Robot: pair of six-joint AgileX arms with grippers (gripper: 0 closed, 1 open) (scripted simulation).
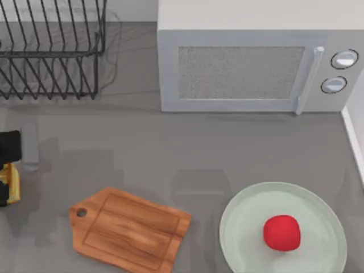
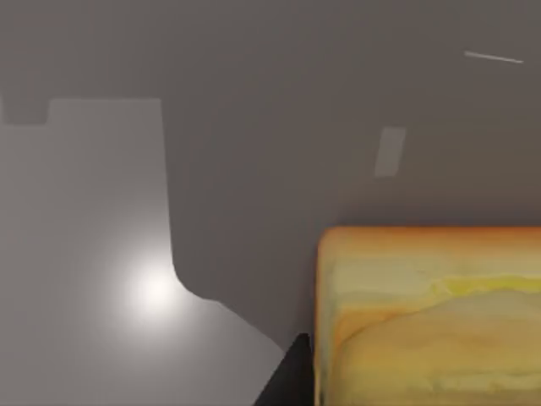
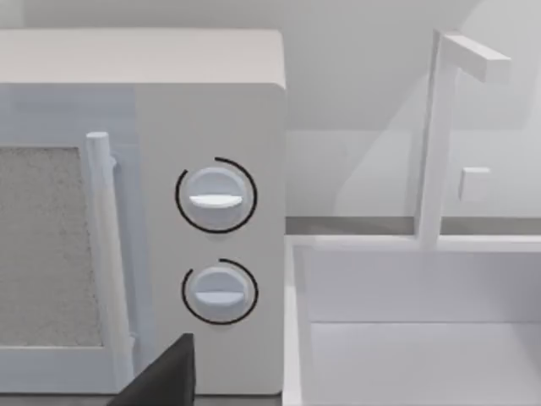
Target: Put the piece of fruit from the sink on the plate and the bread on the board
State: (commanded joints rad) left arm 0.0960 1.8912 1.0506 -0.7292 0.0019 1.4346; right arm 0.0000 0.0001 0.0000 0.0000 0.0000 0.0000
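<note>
Golden-orange on top and pale yellow down its sides, the bread sat clamped in the left gripper at the table's far left edge, clear of the board. Lower right, the smooth red piece of fruit rested on the pale green plate. Beyond them stood the microwave and the wire rack; the right gripper faced the sink, whether open or closed I could not tell.

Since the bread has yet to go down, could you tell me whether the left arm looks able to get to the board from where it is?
Probably yes. The left gripper sits at the table's left edge with the bread, and the board lies nearby to its right, with bare table between them and nothing on the board.
</note>
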